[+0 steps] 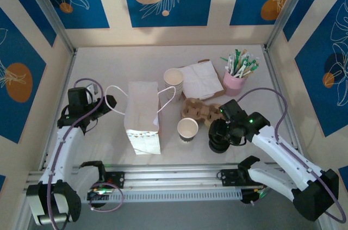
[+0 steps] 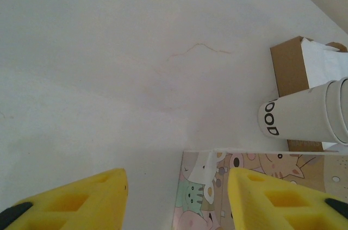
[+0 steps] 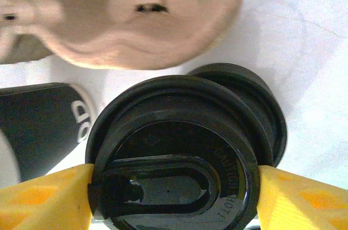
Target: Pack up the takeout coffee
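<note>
My right gripper (image 1: 219, 136) (image 3: 174, 189) is shut on a round black lid (image 3: 174, 148), one yellow finger against each side of its rim. That lid is the top one of a small pile of black lids (image 3: 263, 105) on the table. An open black paper cup (image 1: 188, 129) without a lid stands just left of the gripper, its inside cream. The takeout coffee, a cup with its lid on, is out of view. A white paper bag (image 1: 142, 116) (image 2: 261, 186) lies left of the cup. My left gripper (image 1: 106, 103) (image 2: 176, 200) is open by the bag's handle, holding nothing.
A brown pulp cup carrier (image 1: 198, 111) (image 3: 136, 18) lies just behind the lids. A stack of cream cups (image 1: 173, 80) (image 2: 304, 116), a pile of napkins (image 1: 202, 79) and a pink cup of straws (image 1: 236, 78) stand further back. Walls close in the table.
</note>
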You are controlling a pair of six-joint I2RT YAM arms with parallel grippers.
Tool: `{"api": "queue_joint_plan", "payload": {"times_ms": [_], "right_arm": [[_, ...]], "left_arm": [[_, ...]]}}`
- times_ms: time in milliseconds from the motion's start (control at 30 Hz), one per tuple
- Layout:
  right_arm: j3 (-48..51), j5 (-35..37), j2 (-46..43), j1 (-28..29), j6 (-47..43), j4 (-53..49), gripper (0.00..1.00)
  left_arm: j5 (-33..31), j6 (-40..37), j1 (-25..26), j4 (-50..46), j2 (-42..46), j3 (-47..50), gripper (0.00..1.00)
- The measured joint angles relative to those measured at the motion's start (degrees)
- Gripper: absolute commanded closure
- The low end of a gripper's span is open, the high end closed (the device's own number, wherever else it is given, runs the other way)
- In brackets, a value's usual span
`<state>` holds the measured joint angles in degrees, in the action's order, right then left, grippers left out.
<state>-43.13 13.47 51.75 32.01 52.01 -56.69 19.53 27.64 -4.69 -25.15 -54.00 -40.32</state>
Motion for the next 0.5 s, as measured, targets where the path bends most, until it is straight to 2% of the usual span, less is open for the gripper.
{"api": "queue_joint_plan", "payload": {"times_ms": [500], "right_arm": [[-14.27,1.55,6.58,6.71,-3.48,-3.50,0.29]], "left_arm": [[0.00,0.37,0.09,0.28,-0.17,0.00,0.48]]}}
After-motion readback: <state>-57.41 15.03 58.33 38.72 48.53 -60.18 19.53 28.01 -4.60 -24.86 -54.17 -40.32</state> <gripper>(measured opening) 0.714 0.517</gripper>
